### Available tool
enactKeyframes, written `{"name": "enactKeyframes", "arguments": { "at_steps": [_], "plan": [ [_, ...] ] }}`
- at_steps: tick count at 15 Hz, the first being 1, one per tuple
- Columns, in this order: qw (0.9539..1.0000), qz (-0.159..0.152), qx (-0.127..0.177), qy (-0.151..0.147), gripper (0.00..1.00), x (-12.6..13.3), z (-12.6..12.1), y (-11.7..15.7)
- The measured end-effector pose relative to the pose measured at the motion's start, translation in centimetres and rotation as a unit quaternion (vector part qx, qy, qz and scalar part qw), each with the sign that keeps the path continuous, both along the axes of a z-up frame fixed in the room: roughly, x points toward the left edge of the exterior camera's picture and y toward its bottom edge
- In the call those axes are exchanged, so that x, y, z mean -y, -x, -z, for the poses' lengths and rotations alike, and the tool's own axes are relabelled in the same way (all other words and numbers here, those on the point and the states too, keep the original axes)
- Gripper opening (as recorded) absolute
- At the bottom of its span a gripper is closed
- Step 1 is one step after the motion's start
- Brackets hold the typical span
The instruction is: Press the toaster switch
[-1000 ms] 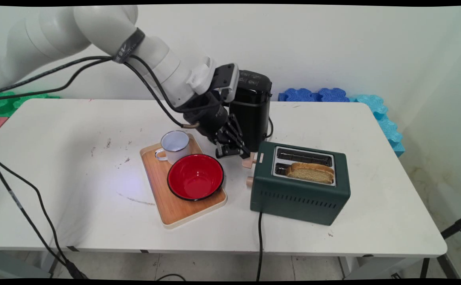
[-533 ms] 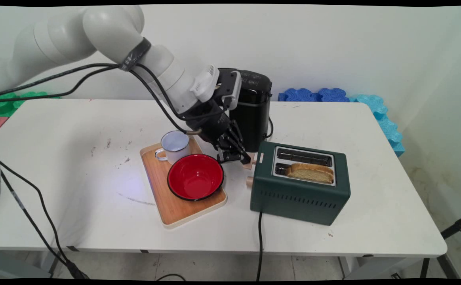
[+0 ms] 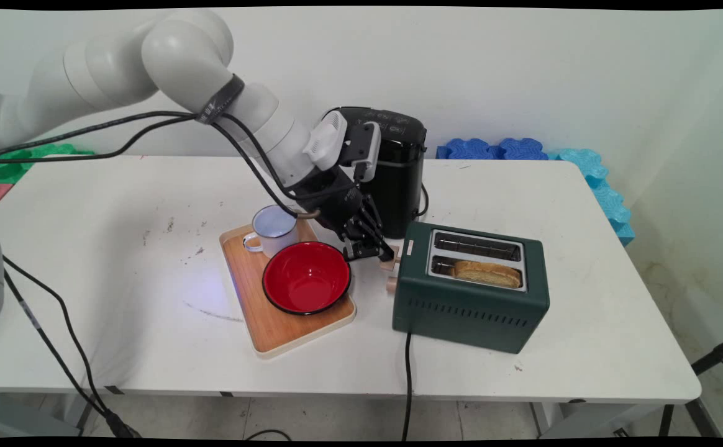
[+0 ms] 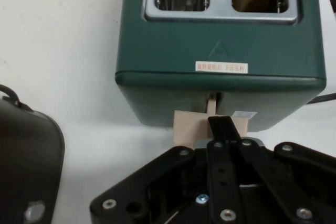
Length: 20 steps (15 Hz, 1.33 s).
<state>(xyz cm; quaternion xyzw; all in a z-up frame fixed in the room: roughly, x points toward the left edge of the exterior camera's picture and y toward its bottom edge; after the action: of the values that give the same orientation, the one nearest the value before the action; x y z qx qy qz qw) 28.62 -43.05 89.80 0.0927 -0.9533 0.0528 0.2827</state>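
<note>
My pincer (image 4: 223, 129) sits clenched, pressing on the wooden lever (image 4: 190, 126) at the green toaster's (image 3: 470, 287) end; toast (image 3: 487, 274) sits low in the near slot, tray (image 3: 274, 332) beside on the tabletop (image 3: 119, 261).

Little that can be read. On the green toaster (image 4: 220, 45), a small white sticker (image 4: 221, 67) with reddish characters on the top face between the slots and the lever end, too small to make out. Above the sticker, an embossed triangle sign (image 4: 220, 52) (a warning mark by its shape, contents unclear). On the lid of the black appliance (image 3: 395, 167) behind the toaster, faint pale markings, not legible. On the dark strap (image 3: 220, 99) round the arm, pale lettering, also unreadable.
</note>
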Motion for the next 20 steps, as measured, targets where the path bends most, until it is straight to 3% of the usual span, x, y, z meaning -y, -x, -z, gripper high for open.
{"name": "enactKeyframes", "arguments": {
  "at_steps": [20],
  "plan": [
    [0.9998, -0.017, 0.004, -0.006, 0.00, 0.0, 2.9, -0.4]
  ]
}}
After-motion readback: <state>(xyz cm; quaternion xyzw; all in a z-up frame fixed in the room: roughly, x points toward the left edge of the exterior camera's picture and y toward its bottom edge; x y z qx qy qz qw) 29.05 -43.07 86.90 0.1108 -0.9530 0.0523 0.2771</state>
